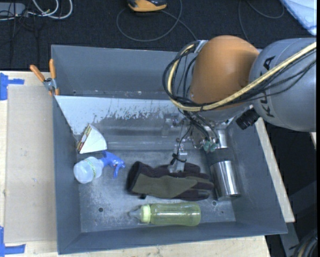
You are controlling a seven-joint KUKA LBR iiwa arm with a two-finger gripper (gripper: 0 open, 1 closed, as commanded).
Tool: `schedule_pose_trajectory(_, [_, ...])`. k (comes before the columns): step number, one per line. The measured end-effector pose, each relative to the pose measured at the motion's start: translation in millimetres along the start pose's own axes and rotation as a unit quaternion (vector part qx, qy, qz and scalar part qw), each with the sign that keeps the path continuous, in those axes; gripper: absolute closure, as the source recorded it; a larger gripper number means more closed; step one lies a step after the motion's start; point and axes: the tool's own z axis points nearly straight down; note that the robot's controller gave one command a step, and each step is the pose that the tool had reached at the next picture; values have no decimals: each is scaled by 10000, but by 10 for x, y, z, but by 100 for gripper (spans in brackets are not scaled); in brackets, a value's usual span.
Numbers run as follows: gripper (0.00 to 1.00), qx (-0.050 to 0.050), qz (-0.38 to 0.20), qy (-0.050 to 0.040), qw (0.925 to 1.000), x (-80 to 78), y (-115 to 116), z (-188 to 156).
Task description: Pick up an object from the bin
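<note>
The glove (165, 185), dark olive and lying flat, is right under the pincer (177, 165), whose tip meets the glove's upper edge and seems to touch it. Whether the pincer is released or clenched I cannot tell. I judge this the descent-to-grasp step. The next move calls for closing on a fold of cloth, then a straight lift. A can (225, 178) lies just to the pincer's right, a green bottle (170, 214) beyond the glove below, and a spray bottle (95, 167) well to the left.

1 dark glove (168, 182), 1 green bottle (170, 214), 1 spray bottle (92, 168), 1 metal cup (225, 178), 1 white wedge (92, 141).
</note>
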Motion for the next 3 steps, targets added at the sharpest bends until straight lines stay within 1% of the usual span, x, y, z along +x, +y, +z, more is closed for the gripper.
schedule_pose_trajectory(1, [0, -3, 8, -39, 10000, -14, -3, -47])
schedule_pose_trajectory(2, [0, -5, -287, -59, 9996, -30, -75, 243])
schedule_pose_trajectory(3, [0, -2, -323, -43, 9995, 131, -165, 844])
